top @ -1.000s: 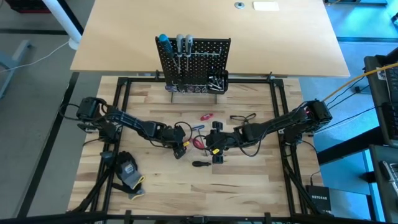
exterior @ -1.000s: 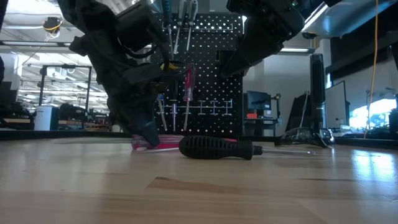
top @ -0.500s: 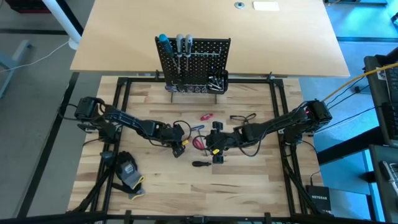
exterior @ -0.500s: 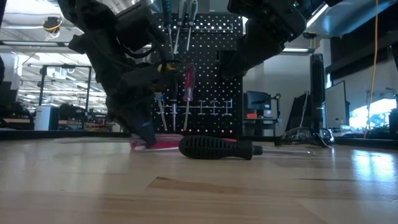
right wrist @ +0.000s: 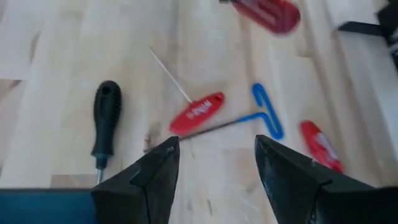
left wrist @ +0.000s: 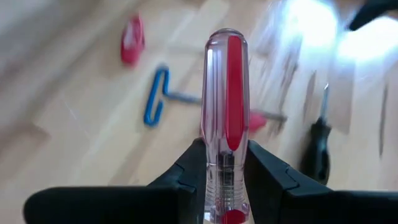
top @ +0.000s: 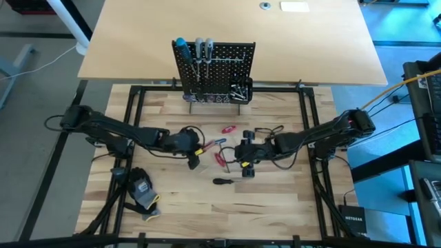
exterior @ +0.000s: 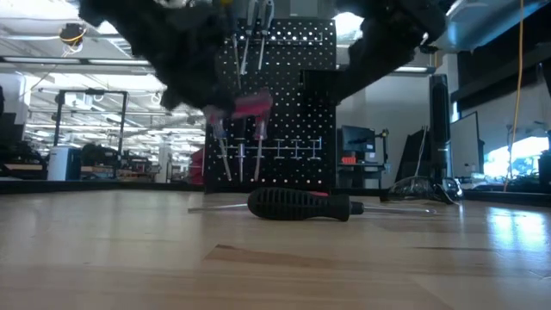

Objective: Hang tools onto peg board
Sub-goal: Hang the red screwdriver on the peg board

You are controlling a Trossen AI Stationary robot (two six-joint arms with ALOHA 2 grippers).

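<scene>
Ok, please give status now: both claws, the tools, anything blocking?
Left claw shut on red screwdriver, lifted off table. Right claw open, empty, above loose tools. Black screwdriver on table. Path to peg board looks clear.

Loose tools are cluttering the wooden table's middle: a black-handled screwdriver (top: 222, 182), a blue-handled T-key (right wrist: 264, 119) and red-handled drivers (top: 227, 129). Bare boards (top: 275, 200) are lying open nearer the front, beside a black-and-yellow glove (top: 142, 188).

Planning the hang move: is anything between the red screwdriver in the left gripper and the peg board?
Nothing visible. The left gripper holds the red screwdriver lifted off the table; only bare wood lies between it and the peg board. The other tools lie to the side.
</scene>
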